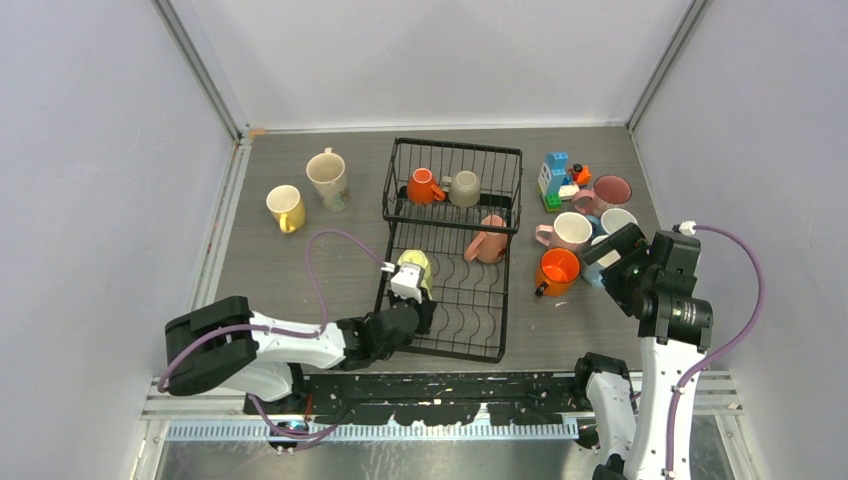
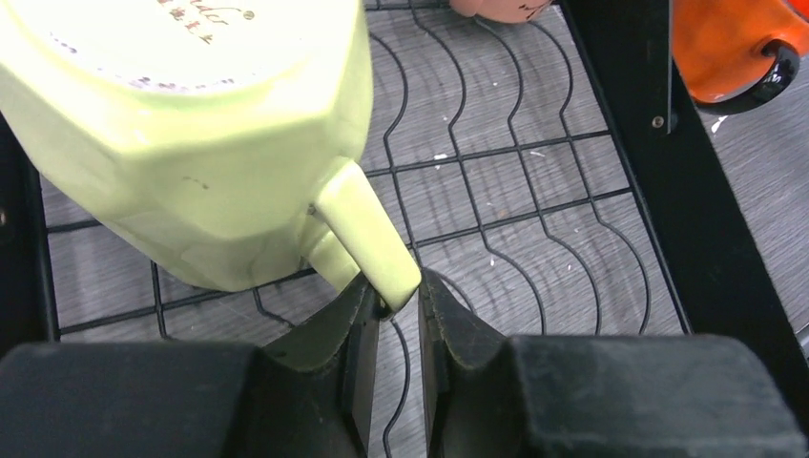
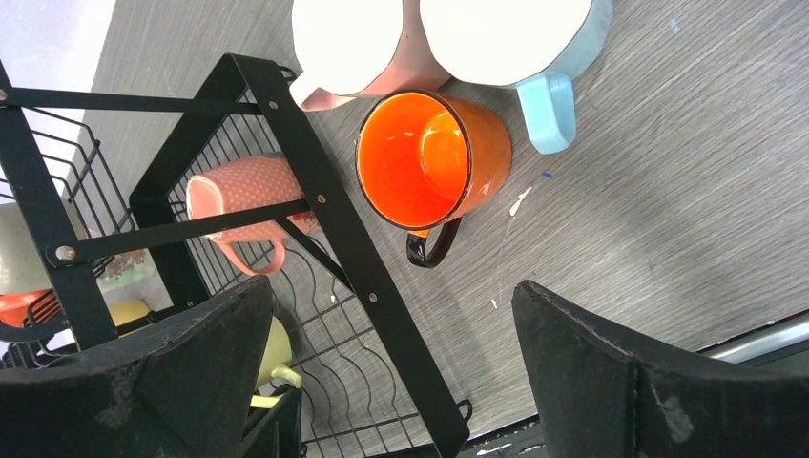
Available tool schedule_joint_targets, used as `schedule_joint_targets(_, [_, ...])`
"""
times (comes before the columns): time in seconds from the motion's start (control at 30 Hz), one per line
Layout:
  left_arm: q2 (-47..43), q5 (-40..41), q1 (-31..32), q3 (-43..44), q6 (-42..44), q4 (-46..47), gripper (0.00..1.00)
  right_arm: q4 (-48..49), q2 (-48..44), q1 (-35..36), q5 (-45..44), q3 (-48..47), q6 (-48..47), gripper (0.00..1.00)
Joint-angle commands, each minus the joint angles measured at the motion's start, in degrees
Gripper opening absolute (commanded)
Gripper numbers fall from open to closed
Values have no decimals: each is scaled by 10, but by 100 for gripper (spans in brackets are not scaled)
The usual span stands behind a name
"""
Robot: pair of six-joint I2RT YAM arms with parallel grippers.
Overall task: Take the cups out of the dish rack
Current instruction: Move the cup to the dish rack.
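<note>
The black wire dish rack (image 1: 505,300) stands mid-table. A pale green cup (image 1: 415,265) lies on its wavy tray, base toward the left wrist camera (image 2: 191,143). My left gripper (image 2: 399,291) is slightly open at that cup's handle (image 2: 367,234), at the tray's left side (image 1: 420,300). A pink cup (image 1: 487,240) lies tipped on the tray's far right. In the basket section sit an orange cup (image 1: 424,187) and a grey-beige cup (image 1: 464,188). My right gripper (image 3: 389,291) hangs open and empty, right of the rack (image 1: 615,262).
On the table left of the rack stand a yellow cup (image 1: 285,207) and a cream cup (image 1: 327,177). To the right sit an orange cup (image 1: 557,270), pink cups (image 1: 570,232), a light blue cup (image 1: 617,220) and a toy-block figure (image 1: 558,178).
</note>
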State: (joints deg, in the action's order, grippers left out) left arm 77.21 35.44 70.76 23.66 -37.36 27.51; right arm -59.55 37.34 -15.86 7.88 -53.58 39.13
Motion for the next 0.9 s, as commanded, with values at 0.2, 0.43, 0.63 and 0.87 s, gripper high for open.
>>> schedule_joint_targets(0.2, [-30, 64, 13, -13, -62, -52, 35, 25, -6, 2, 12, 2, 1, 100])
schedule_joint_targets(0.43, [-39, 84, 16, 3, -85, -102, 41, 26, -8, 2, 12, 4, 1, 100])
schedule_joint_targets(0.63, [-40, 113, 22, 42, -115, -184, 47, 26, -8, 2, 13, 5, 1, 100])
schedule_joint_targets(0.87, [-31, 143, 23, 81, -167, -273, 49, 28, -7, 3, 15, 6, 1, 100])
